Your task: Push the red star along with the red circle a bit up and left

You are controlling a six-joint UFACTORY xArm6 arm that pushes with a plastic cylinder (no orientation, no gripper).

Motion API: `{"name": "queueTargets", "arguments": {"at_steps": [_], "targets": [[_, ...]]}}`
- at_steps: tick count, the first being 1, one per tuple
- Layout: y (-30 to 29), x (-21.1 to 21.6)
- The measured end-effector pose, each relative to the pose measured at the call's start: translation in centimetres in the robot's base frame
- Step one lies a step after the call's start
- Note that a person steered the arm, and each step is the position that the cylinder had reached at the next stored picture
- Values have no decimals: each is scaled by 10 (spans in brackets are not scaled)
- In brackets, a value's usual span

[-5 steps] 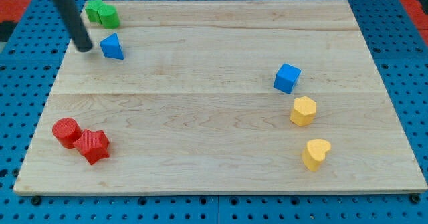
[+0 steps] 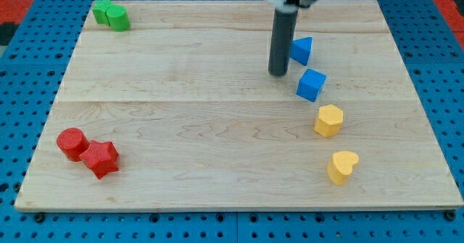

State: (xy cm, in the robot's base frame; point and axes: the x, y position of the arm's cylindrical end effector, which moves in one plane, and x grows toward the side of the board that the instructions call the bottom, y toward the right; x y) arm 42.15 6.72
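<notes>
Wooden board (image 2: 217, 120) on blue pegboard, blocks scattered. Landmark: red star (image 2: 101, 158), near the board's lower-left corner, touching the red circle (image 2: 72, 143) on its upper-left side. My tip (image 2: 278, 72) stands far to the star's upper right, just left of a blue triangle (image 2: 301, 51) and blue cube (image 2: 311, 84). No gripper fitted; nothing held. Judgement: approach step only. Next, the tip must travel to the star's lower-right side, then push up-left through both reds.

Dark rod (image 2: 281, 43) upright from the view's top, my tip (image 2: 278, 73) down on the counter (image 2: 217, 127).
</notes>
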Motion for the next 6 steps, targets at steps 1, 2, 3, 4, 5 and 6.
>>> {"name": "queueTargets", "arguments": {"at_steps": [1,2,3,4,5,6], "targets": [[-15,124],[-123,163],[-218,164],[-255,134],[-257,122],[-288,134]]}}
